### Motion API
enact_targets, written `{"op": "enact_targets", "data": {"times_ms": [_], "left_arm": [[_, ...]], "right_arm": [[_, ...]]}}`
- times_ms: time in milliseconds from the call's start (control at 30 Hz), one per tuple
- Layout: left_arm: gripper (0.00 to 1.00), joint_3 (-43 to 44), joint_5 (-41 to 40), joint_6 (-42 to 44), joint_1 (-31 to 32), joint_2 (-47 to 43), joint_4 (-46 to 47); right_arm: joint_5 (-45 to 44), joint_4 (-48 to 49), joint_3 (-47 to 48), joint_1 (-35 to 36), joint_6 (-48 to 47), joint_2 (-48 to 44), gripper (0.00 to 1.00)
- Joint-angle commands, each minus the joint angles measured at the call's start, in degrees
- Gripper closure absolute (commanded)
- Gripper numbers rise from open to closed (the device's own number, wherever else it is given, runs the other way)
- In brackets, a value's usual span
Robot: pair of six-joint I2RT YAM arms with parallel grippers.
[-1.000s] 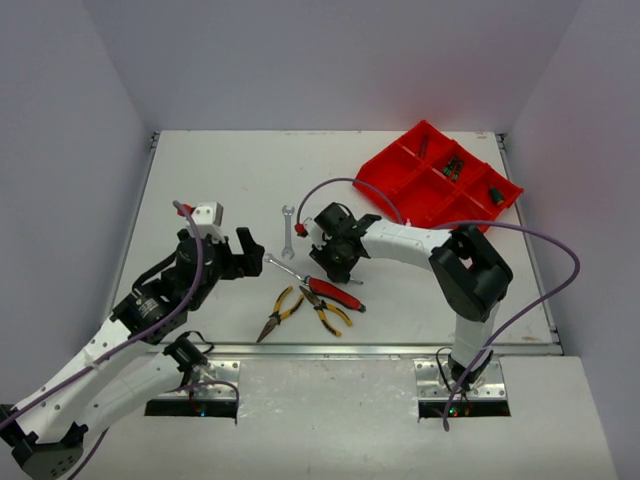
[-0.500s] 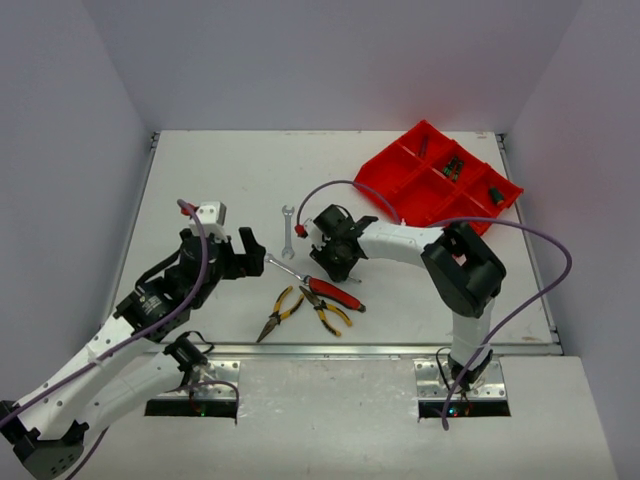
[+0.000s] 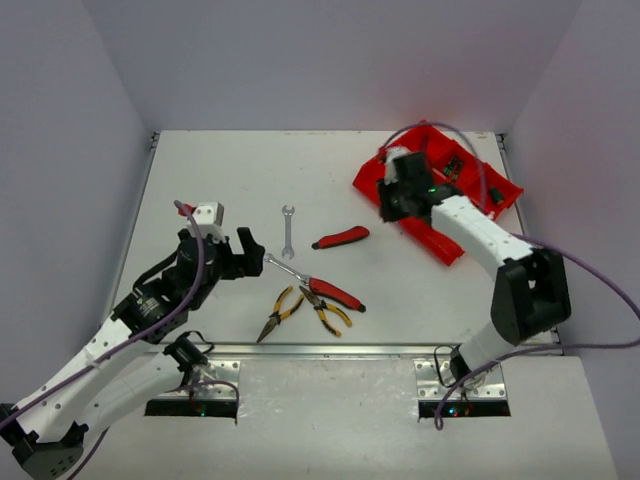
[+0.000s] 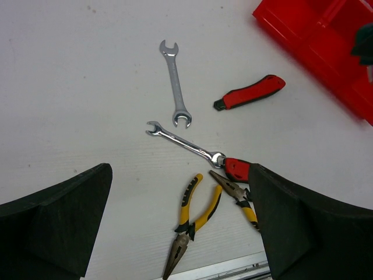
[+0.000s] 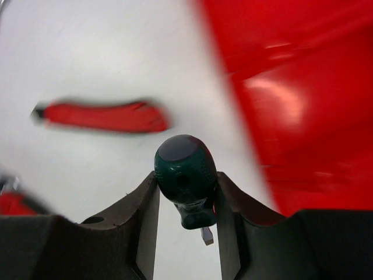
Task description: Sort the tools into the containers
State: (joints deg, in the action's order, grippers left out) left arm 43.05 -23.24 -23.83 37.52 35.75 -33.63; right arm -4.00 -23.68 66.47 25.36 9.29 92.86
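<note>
My right gripper (image 3: 392, 198) is shut on a short green-handled screwdriver (image 5: 185, 175), held over the table at the near-left edge of the red tray (image 3: 412, 150), which also shows blurred in the right wrist view (image 5: 291, 87). My left gripper (image 3: 245, 255) is open and empty above the loose tools. On the table lie a silver wrench (image 4: 176, 92), a second wrench (image 4: 185, 143), a red-handled cutter (image 4: 250, 92), a second red-handled cutter (image 3: 335, 293) and two yellow-handled pliers (image 4: 192, 224) (image 4: 236, 195).
The tray stands at the back right, turned at an angle, with small dark tools (image 3: 455, 167) in its far compartments. The table's near metal edge (image 3: 350, 350) runs just below the pliers. Grey walls close in both sides.
</note>
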Motion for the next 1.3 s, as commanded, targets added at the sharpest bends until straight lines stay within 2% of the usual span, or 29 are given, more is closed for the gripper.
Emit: {"op": "enact_targets", "data": {"times_ms": [0,67,133,300,433,667,767,800,833,867,933,1067,1200,1267], "left_arm": [[0.0,0.11,-0.48,0.11,-0.34,-1.67,1.97],[0.0,0.11,-0.57,0.1,-0.34,-2.08,1.9],[0.0,0.11,-0.64,0.02,-0.32,-2.92,1.83],[0.0,-0.16,-0.03,0.15,-0.26,-3.87,2.28],[0.0,-0.21,1.35,0.72,-0.27,-2.28,2.62],[0.0,0.02,1.01,0.63,-0.25,-1.54,2.34],[0.0,-0.16,0.57,0.54,-0.34,-1.73,2.34],[0.0,-0.16,0.56,0.54,-0.33,-1.71,2.35],[0.0,-0.14,0.49,0.54,-0.25,-1.55,2.41],[0.0,-0.07,0.57,0.54,-0.26,-1.45,2.34],[0.0,-0.07,0.57,0.54,-0.34,-1.11,2.34],[0.0,0.02,0.76,0.56,-0.33,-0.74,2.43],[0.0,0.02,0.59,0.55,-0.25,-0.59,2.43],[0.0,0.11,0.03,0.45,-0.33,-0.6,2.25]], "right_arm": [[-13.43,1.63,6.59,-19.77,10.62,-7.4,0.96],[-16.44,1.79,9.28,-24.36,12.41,-5.86,0.96],[-17.63,1.44,15.64,-30.42,12.14,-0.27,0.96],[-26.9,2.4,23.21,-33.96,7.48,9.0,0.95],[-23.13,8.2,23.7,-36.37,5.34,14.49,0.92],[-17.97,9.26,25.91,-37.82,4.95,19.73,0.84],[-13.23,9.28,27.4,-38.38,3.81,22.91,0.74],[-13.57,8.62,28.02,-38.45,3.92,23.56,0.68],[-15.44,6.97,29.05,-38.46,4.5,24.38,0.55],[-15.13,6.81,28.93,-38.53,4.52,24.3,0.46],[-14.57,7.03,27.95,-38.45,4.83,22.27,0.34],[-11.16,7.6,25.29,-38.44,6.29,17.22,0.28],[-3.94,4.69,24.05,-37.13,9.97,11.61,0.25],[-0.3,3.99,22.11,-33.17,9.68,8.17,0.09]]}}
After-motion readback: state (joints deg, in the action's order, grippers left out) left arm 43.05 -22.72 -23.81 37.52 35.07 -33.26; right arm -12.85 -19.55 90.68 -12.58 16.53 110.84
